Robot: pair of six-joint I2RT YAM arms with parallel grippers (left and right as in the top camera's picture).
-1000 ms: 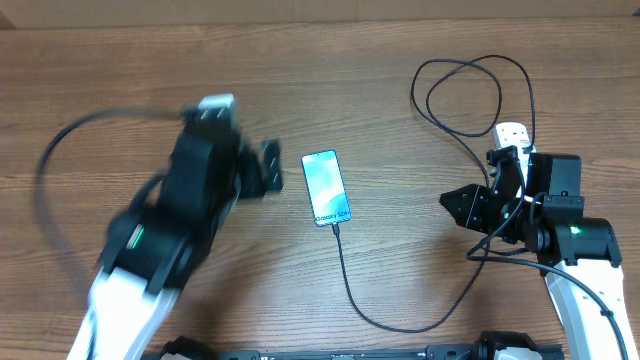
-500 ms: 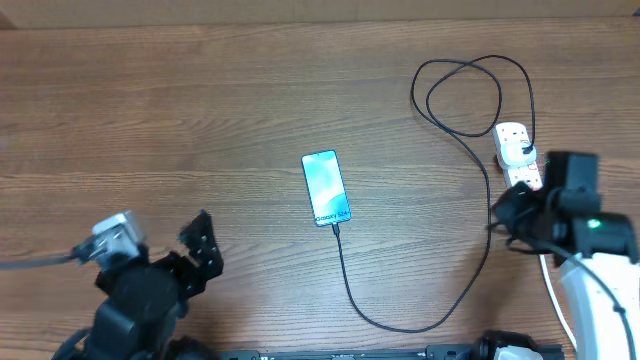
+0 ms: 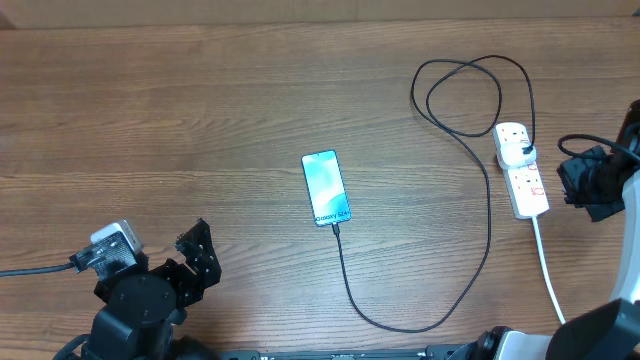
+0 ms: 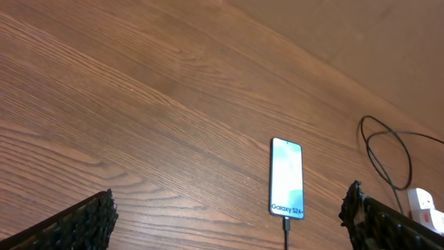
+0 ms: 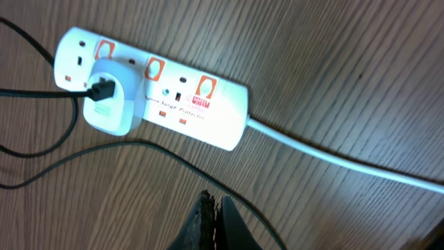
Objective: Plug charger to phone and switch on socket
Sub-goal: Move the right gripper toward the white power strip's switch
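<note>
Phone [image 3: 326, 188] lies screen-up at mid-table. We see the charger [image 3: 490, 210] tip in its near end and its plug head seated in the socket [image 3: 521, 170] at right. Our left gripper [image 3: 197, 258] gapes wide, empty. Our right gripper [image 5: 209, 221] is pinched together, empty, beside the socket.

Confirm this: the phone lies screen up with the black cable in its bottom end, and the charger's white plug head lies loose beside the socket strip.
Wrong on the plug head: it sits plugged into the socket strip, not loose beside it; the right wrist view shows this. The rest holds.
</note>
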